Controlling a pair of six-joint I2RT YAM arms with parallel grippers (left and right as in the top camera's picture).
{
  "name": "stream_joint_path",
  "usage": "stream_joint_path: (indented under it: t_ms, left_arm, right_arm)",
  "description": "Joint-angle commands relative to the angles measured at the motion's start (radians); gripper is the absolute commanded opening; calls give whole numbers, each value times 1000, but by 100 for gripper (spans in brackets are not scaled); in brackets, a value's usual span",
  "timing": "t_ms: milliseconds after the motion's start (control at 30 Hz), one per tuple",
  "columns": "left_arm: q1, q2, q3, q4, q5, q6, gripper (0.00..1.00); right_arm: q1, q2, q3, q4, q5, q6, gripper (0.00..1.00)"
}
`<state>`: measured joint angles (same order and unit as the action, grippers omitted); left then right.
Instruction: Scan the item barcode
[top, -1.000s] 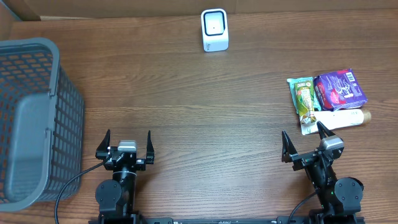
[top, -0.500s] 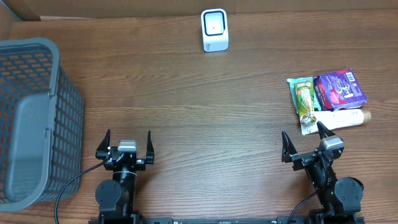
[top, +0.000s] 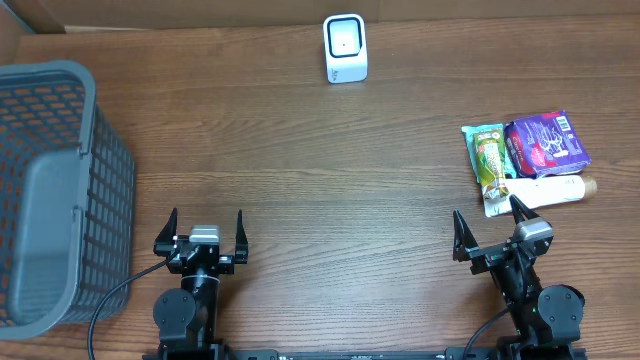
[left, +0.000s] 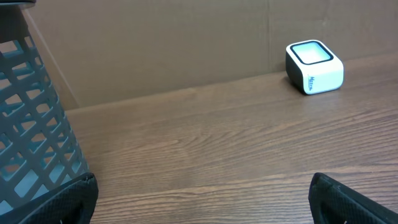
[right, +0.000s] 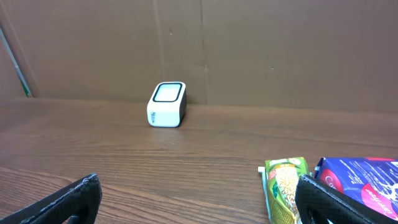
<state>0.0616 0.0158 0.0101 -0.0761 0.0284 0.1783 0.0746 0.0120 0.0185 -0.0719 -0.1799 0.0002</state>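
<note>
The right gripper (top: 492, 225) stands wide open and holds nothing, raised above the near edge of the table (top: 300, 180), so its jaws are ready to go around an item. Just ahead of it and a little to its right lie the items in one small group: a white bottle (top: 548, 190) nearest, a green packet (top: 488, 160) beside it, and a purple packet (top: 546, 143) behind, touching each other. I judge they are put here because this arm reaches them easily. The left gripper (top: 205, 226) is also wide open and empty. The white scanner (top: 345, 47) stands far ahead, between both arms, its window up. The grey basket (top: 50, 190) is on the left of the left gripper, probably for scanned items
</note>
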Motion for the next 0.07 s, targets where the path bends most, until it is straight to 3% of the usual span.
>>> stream_joint_path:
  t_ms: [0, 33]
  left_arm:
    - [8, -11, -5, -2, -10, -19, 100]
    - [8, -11, -5, -2, -10, -19, 99]
  right_arm:
    - [8, -9, -11, 5, -3, 0, 100]
    - [8, -9, -11, 5, -3, 0, 100]
